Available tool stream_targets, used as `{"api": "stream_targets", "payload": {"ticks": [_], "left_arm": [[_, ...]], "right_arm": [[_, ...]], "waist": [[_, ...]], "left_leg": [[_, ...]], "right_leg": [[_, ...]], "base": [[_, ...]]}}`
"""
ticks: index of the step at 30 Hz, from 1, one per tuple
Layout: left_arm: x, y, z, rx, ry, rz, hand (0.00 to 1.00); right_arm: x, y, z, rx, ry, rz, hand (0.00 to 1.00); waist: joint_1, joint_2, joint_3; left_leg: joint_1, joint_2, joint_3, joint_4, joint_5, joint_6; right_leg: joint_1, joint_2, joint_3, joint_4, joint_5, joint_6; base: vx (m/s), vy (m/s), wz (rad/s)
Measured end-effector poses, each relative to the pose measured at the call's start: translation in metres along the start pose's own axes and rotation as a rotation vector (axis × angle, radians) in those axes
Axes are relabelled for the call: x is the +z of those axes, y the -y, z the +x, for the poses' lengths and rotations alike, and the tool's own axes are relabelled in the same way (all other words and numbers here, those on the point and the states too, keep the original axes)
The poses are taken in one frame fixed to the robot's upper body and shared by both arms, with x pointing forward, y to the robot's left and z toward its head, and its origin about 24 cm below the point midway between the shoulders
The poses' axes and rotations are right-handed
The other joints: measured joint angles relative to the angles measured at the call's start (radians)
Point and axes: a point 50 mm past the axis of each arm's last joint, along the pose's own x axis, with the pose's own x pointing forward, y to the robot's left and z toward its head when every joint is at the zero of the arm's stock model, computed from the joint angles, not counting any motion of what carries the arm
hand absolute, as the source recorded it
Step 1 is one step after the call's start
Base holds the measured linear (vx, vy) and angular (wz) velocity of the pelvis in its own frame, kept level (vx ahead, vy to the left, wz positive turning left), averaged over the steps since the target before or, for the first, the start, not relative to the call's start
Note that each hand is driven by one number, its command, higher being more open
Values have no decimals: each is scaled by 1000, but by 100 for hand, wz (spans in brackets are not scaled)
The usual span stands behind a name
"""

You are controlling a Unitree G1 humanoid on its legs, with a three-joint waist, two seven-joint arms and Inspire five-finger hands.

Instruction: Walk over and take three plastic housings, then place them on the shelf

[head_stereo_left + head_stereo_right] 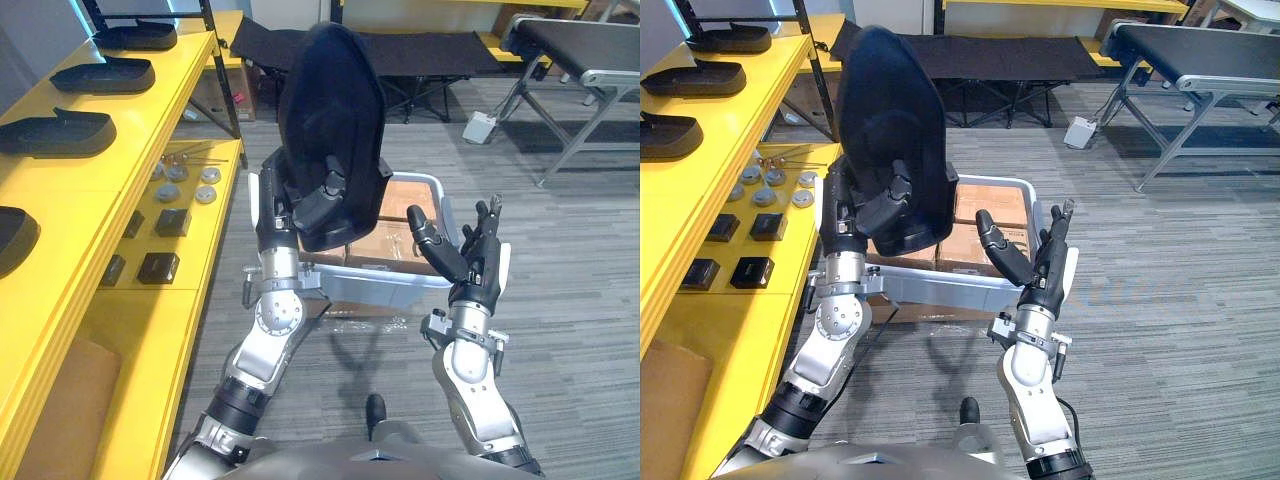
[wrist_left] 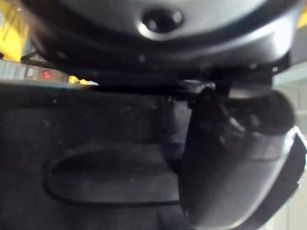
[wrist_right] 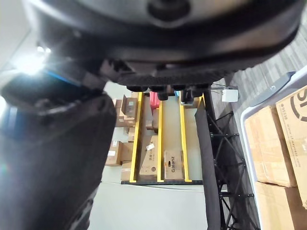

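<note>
Yellow shelf (image 1: pixel 90 200) on robot's left holds other housings (image 1: pixel 100 75); carrying step.
Black plastic housing (image 1: pixel 335 100) upright above grey bin (image 1: pixel 390 292), left hand (image 1: pixel 322 205) curled round its lower part, seemingly secure; right hand (image 1: pixel 485 265) spread, empty. Next: turn left, lay it on shelf.

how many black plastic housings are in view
5. Four housings lie in a row on the yellow shelf: farthest, second, third, nearest, cut by the edge. One housing is upright in the left hand. Others may be hidden.
</note>
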Motion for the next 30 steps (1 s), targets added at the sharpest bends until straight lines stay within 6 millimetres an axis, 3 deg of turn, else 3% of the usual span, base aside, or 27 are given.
{"api": "stream_targets", "payload": {"ticks": [5,10,14,19,21,25,27,30], "left_arm": [[-8,-24,-17,9,-34,108,0],[-12,-63,-39,207,-145,13,0],[4,-94,-51,374,-117,-84,0],[29,-107,-51,387,-20,-68,0],[35,-118,-55,428,-2,-40,0],[40,-148,-73,584,-14,44,0],[40,-156,-79,632,-23,63,0],[42,-179,-101,725,-64,114,0]], "right_arm": [[-5,17,-13,47,-75,49,100],[-20,30,-34,90,-199,110,100],[-25,33,-44,137,-243,137,100],[-26,17,-37,209,-244,198,100],[-32,5,-30,265,-254,195,100],[-45,-12,-22,351,-288,154,100],[-44,-16,-20,379,-280,145,100],[-36,-36,-1,459,-207,114,100]], "waist": [[-7,13,-12],[-5,14,-12],[6,14,-12],[44,21,-17],[61,26,-21],[141,40,-28],[170,38,-29],[246,19,-39]], "left_leg": [[-2,-2,7,-13,8,0],[-3,-3,7,-25,8,0],[-5,-5,-4,-25,9,1],[-35,-13,-69,-14,12,8],[-57,-15,-104,-8,16,11],[-90,-26,-200,-10,40,9],[-101,-32,-236,-11,45,10],[-117,-48,-313,-34,68,12]], "right_leg": [[-14,1,5,-2,0,0],[-18,2,4,-4,0,0],[-12,-1,-8,-4,-1,0],[7,-14,-73,-5,-11,1],[9,-16,-105,-6,-12,-1],[39,-21,-207,-7,-18,-2],[52,-25,-243,-7,-24,0],[76,-32,-324,-11,-43,3]], "base": [[-8,-6,-4],[0,0,0],[-14,1,7],[-40,4,37],[-32,-13,44],[-20,-13,64],[-19,-8,69],[-48,-5,71]]}}
